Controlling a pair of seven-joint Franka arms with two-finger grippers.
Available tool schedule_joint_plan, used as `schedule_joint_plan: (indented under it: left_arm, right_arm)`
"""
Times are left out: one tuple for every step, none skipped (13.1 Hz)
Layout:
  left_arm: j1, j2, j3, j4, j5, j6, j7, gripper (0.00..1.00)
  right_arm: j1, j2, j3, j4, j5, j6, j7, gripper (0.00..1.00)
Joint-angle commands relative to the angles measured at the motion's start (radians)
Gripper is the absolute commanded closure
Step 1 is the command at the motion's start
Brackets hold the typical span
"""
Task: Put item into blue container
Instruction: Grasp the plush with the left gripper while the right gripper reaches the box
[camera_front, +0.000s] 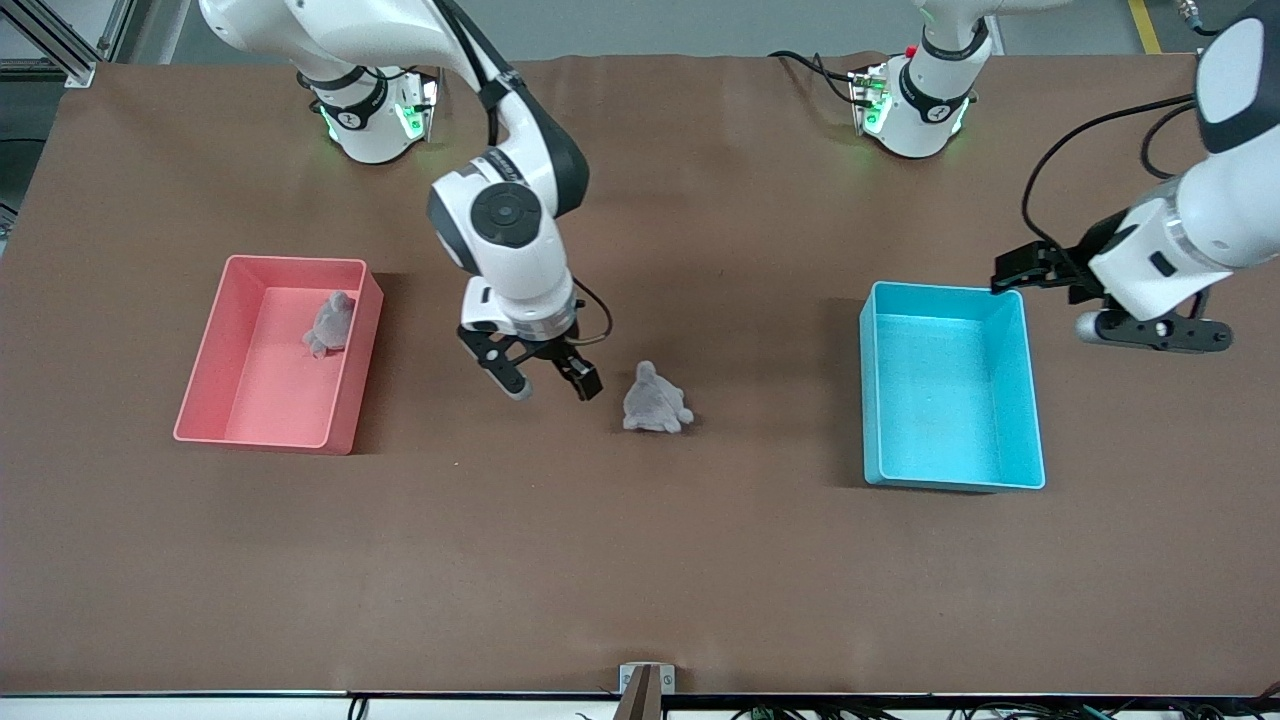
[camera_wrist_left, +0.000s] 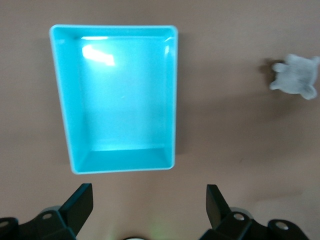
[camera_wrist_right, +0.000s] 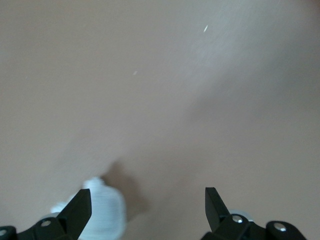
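right gripper (camera_front: 549, 383) spread, empty, just beside plush (camera_front: 655, 401) | left gripper (camera_front: 1040, 268) spread by blue bin (camera_front: 1020, 350) | worktop (camera_front: 640, 560)

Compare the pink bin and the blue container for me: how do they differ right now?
The pink bin holds a grey plush toy; the blue container is empty. The pink bin sits toward the right arm's end of the table, the blue container toward the left arm's. Both are plain rectangular bins of similar size.

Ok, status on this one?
Right gripper open beside grey plush toy on table. Left gripper open, moving by blue container, which is empty.
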Motion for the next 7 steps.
schedule_joint_plan:
  left_arm:
    - [-0.033, 0.063, -0.068, 0.004, -0.022, 0.105, -0.128, 0.01]
    - [-0.054, 0.092, -0.092, 0.004, -0.032, 0.153, -0.204, 0.01]
    - [-0.096, 0.120, -0.099, 0.006, -0.030, 0.208, -0.290, 0.01]
    - [-0.137, 0.147, -0.099, 0.007, -0.030, 0.254, -0.352, 0.01]
    - [-0.172, 0.175, -0.099, 0.009, -0.029, 0.309, -0.404, 0.01]
    - [-0.199, 0.202, -0.099, 0.009, -0.029, 0.357, -0.447, 0.01]
    - [-0.232, 0.233, -0.099, 0.010, -0.021, 0.412, -0.500, 0.01]
  right_arm:
    - [-0.110, -0.208, 0.017, -0.239, -0.005, 0.006, -0.146, 0.00]
    - [-0.164, -0.266, 0.017, -0.303, -0.005, 0.003, -0.214, 0.00]
    - [-0.231, -0.317, 0.017, -0.360, -0.005, -0.009, -0.302, 0.00]
    - [-0.300, -0.335, 0.017, -0.374, -0.003, -0.074, -0.387, 0.00]
    - [-0.352, -0.340, 0.016, -0.373, -0.004, -0.156, -0.508, 0.08]
    - [-0.418, -0.346, 0.014, -0.376, -0.003, -0.199, -0.618, 0.10]
    - [-0.481, -0.346, 0.016, -0.385, 0.003, -0.224, -0.701, 0.00]
